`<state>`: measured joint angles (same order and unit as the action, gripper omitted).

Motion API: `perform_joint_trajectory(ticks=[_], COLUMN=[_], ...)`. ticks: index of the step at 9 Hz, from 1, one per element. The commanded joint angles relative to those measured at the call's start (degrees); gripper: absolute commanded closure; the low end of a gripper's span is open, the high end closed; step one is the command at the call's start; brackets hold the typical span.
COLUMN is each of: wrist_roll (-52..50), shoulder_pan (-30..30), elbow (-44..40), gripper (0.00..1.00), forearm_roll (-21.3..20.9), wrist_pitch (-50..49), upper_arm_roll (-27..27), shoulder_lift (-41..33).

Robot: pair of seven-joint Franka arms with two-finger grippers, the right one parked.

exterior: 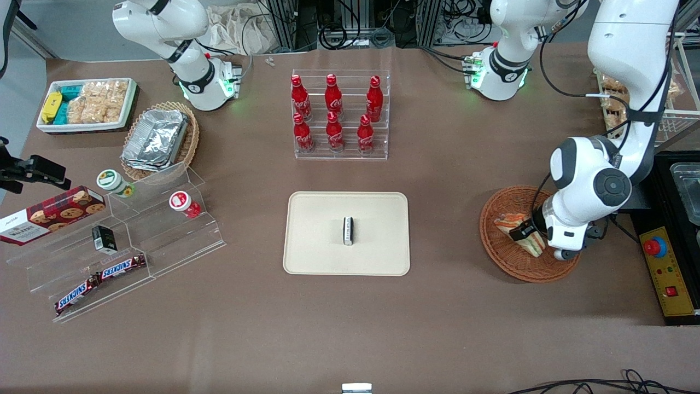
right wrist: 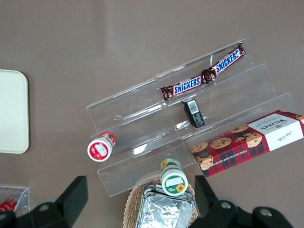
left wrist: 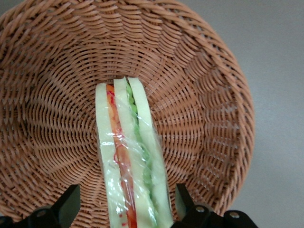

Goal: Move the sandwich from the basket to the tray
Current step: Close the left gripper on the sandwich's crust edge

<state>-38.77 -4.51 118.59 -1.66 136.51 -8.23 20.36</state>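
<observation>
Left wrist view shows the gripper [left wrist: 127,206] spread wide around the sandwich [left wrist: 130,161]. The sandwich lies in the basket [left wrist: 199,85].

The working left arm folds down from its tall white upper link, elbow bent, wrist turned downward over the basket [exterior: 495,241] at its own end of the table; the gripper [left wrist: 127,202] sits low inside, its two black fingers [left wrist: 69,203] spread apart, one on either side of the sandwich [left wrist: 128,156]
</observation>
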Motion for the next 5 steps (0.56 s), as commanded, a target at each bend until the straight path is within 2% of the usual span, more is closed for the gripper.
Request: perform_joint_trajectory(ticks=[1, 3, 4, 5], wrist_roll=[-2.1, -4.7, -4.6, -4.4], shoulder_pan=[-0.6, -0.2, -0.1, -0.1], elbow=[1.6, 0.7, -0.7, -3.9], gripper=[0.25, 0.63, 0.78, 0.83], forearm_roll=[-0.6, -0.6, -0.7, -1.1], wrist_pitch=[1.8, 0.8, -3.0, -9.3], upper_arm_roll=[-0.5, -0.6, -0.7, -0.9], shoulder_lift=[-0.4, -0.5, -1.0, -2.0])
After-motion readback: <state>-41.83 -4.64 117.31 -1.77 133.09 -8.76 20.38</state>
